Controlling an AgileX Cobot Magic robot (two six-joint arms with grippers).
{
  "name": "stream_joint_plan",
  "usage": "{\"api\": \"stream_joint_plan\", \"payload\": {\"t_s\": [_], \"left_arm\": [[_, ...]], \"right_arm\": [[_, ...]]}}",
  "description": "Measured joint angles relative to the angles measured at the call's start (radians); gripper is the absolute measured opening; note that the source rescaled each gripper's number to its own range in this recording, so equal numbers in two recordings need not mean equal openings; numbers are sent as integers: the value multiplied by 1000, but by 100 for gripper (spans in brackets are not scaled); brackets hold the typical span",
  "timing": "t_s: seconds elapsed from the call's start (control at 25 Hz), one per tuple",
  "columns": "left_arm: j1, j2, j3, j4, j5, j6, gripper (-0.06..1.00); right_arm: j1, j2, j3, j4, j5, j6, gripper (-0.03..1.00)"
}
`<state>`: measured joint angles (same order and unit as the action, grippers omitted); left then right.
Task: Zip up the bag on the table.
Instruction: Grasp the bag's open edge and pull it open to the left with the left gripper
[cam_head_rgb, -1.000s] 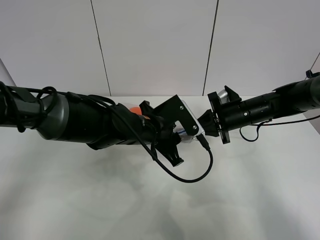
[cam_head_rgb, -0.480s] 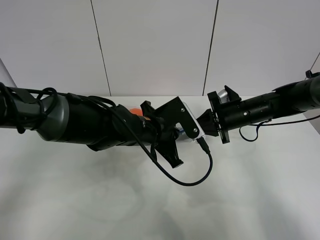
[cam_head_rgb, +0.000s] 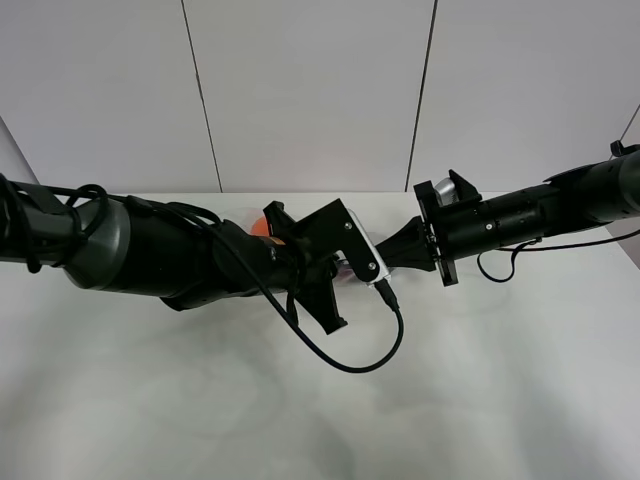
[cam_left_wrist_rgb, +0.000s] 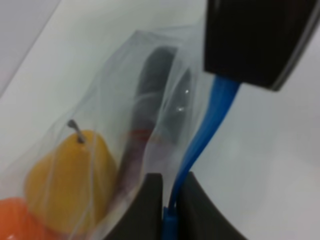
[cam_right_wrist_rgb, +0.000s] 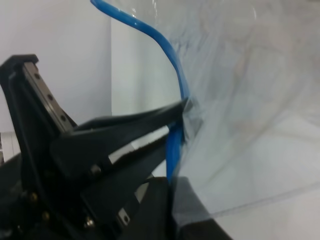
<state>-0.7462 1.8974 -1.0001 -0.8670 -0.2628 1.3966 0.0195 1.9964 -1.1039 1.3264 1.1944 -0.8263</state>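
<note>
- The bag (cam_left_wrist_rgb: 100, 125) sits near the middle of the desk (cam_head_rgb: 480, 400), towards its far edge, between the two wrists. From above it is almost wholly hidden under the left arm (cam_head_rgb: 150, 255), and only a patch of orange shows.
- I cannot tell whether it rests on the desk or hangs slightly lifted.
- The left jaws are clenched on the blue seal strip (cam_left_wrist_rgb: 212, 117), pinching it edge-on.
- The right jaws are also clenched on that strip, a little further along it. The right arm (cam_head_rgb: 520, 215) reaches in from the other side.
- Between the two grips the strip (cam_right_wrist_rgb: 172, 70) bows in a loose curve (not yet pulled straight).
- Through the film show a yellow pear (cam_left_wrist_rgb: 65, 170), an orange piece (cam_left_wrist_rgb: 12, 220) and a dark purple piece (cam_left_wrist_rgb: 157, 75).
- Handling, as a judgement: the film is thin, crinkly and slippery, and would slide or tear if gripped hard.
- The produce gives the bag some weight, so it will probably sag away from the seal.
- The strip is the stiffest part and the right place to hold. One grip should anchor an end while the other slides along, pressing the strip shut.
</note>
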Motion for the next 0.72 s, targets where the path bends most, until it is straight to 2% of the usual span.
{"api": "stream_joint_plan", "payload": {"t_s": [0.72], "left_arm": [[265,0,0,23,-34,132,0]], "right_arm": [[3,0,0,37,-21,0,0]]}}
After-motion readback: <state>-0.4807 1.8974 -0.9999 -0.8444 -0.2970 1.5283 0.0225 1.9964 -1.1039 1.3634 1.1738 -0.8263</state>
